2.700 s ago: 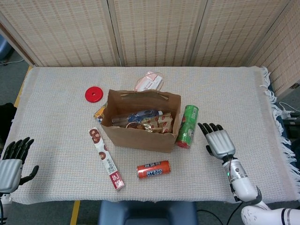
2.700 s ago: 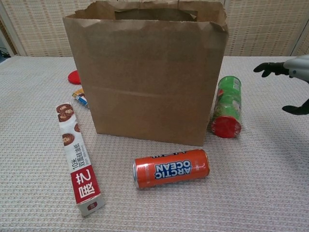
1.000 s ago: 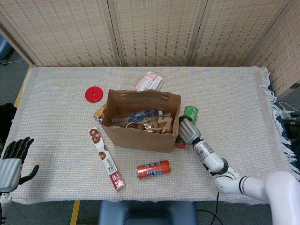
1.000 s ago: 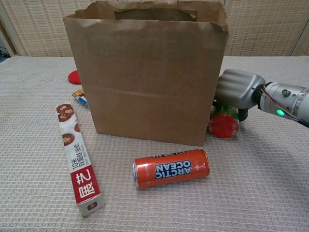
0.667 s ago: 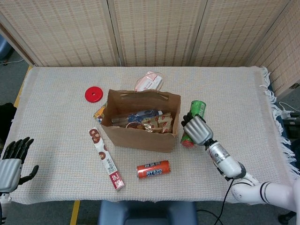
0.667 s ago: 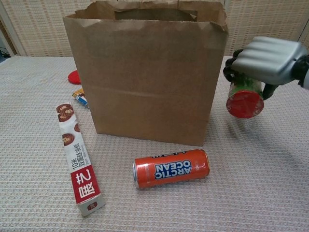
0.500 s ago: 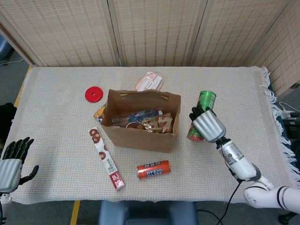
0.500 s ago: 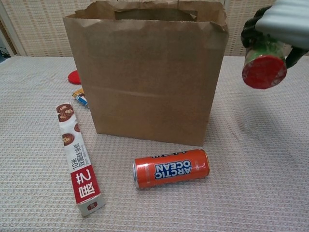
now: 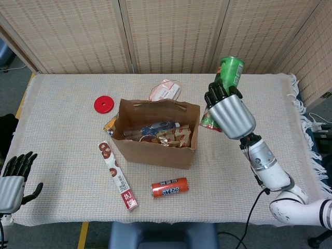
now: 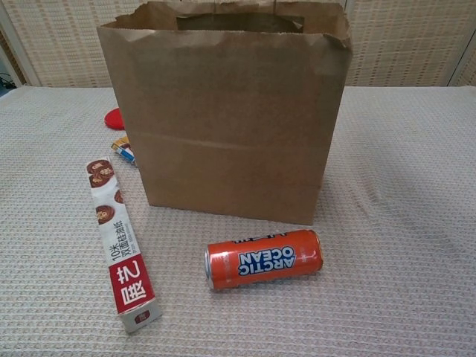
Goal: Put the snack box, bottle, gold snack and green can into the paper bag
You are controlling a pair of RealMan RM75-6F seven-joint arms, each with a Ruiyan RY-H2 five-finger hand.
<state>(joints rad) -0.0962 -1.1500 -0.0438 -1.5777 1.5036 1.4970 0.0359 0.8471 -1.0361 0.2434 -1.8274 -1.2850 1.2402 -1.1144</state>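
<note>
My right hand (image 9: 231, 114) grips the green can (image 9: 227, 73), lifted high in the air just right of the paper bag (image 9: 155, 148); the can tilts, its green end up. The brown bag (image 10: 223, 111) stands upright and open. In the head view a bottle (image 9: 155, 127) and a gold snack (image 9: 168, 136) lie inside it. The long snack box (image 9: 118, 175) with a red end lies on the table left of the bag. My left hand (image 9: 13, 181) hangs open at the lower left corner, holding nothing. The chest view shows neither hand.
An orange can (image 10: 264, 258) lies on its side in front of the bag. A red disc (image 9: 104, 105) sits at the back left, a pink packet (image 9: 166, 91) behind the bag, and a small packet (image 10: 123, 149) at the bag's left. A woven cloth (image 9: 62, 129) covers the table.
My right hand closed on the green can beside the bag, lifted it off the table and carried it up, out of the chest view. The left hand stayed still.
</note>
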